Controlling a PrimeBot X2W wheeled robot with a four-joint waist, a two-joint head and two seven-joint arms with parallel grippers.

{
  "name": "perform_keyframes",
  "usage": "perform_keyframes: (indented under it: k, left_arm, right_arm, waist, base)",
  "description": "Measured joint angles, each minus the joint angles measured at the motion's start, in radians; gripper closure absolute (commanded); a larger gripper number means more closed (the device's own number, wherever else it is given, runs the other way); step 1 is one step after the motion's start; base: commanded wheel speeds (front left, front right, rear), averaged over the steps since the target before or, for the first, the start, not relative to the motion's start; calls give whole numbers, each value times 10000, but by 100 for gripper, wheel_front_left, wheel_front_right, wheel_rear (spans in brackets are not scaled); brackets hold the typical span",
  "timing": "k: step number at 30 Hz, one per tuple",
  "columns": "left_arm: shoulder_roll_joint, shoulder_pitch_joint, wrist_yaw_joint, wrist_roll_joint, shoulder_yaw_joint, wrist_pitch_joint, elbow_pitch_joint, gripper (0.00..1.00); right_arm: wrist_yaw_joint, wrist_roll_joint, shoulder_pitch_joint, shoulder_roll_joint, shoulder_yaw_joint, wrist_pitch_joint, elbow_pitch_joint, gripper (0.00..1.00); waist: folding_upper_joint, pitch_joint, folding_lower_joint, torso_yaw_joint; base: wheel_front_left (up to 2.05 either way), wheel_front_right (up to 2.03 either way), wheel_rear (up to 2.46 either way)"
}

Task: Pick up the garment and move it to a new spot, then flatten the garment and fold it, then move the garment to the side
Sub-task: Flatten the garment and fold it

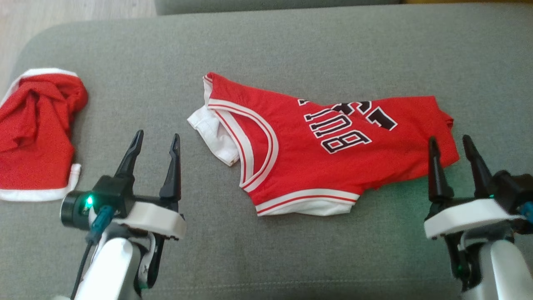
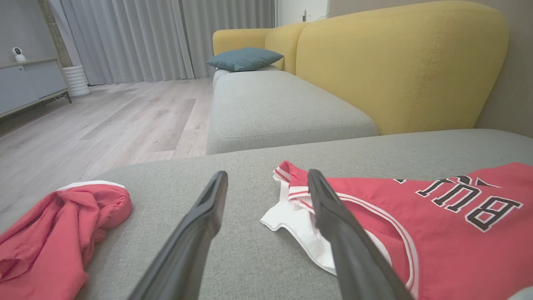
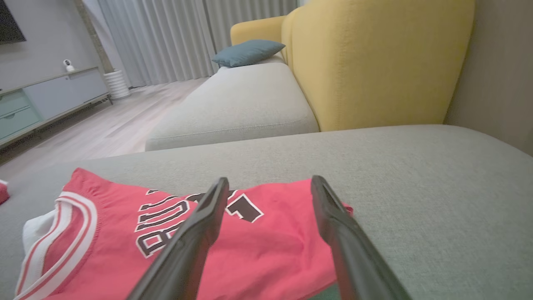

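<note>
Soft red jersey, rumpled, in the middle of the grey sofa seat.
I judge it light, limp and slippery knit that will sag and bunch, so I'd pinch it at the banded trim or the corners. My right tool gapes wide and empty at its hem end, and my left tool is wide and empty beside the white shoulder. A second red garment lies well apart on the left.

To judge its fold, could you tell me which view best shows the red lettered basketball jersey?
The head view: the red lettered basketball jersey lies whole there. Left wrist view shows its white-trimmed end; right wrist view, its lettered part.
</note>
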Motion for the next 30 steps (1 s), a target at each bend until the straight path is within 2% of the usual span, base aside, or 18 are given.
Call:
perform_keyframes:
  k: [5,11,30]
  left_arm:
    - [-29,343,86,0,63,0,-21,0]
    - [-31,828,178,-4,71,0,-31,0]
    - [-2,965,267,-6,-201,50,-167,0]
  right_arm:
    - [0,-219,818,-6,397,435,-1243,0]
    - [0,-209,1699,71,458,865,-2096,0]
    - [0,-109,1912,127,456,1181,-2454,0]
  waist:
    - [0,-334,0,-21]
    - [0,-660,0,-29]
    - [0,-667,0,-45]
  base:
    - [0,0,0]
    - [0,0,0]
    - [0,0,0]
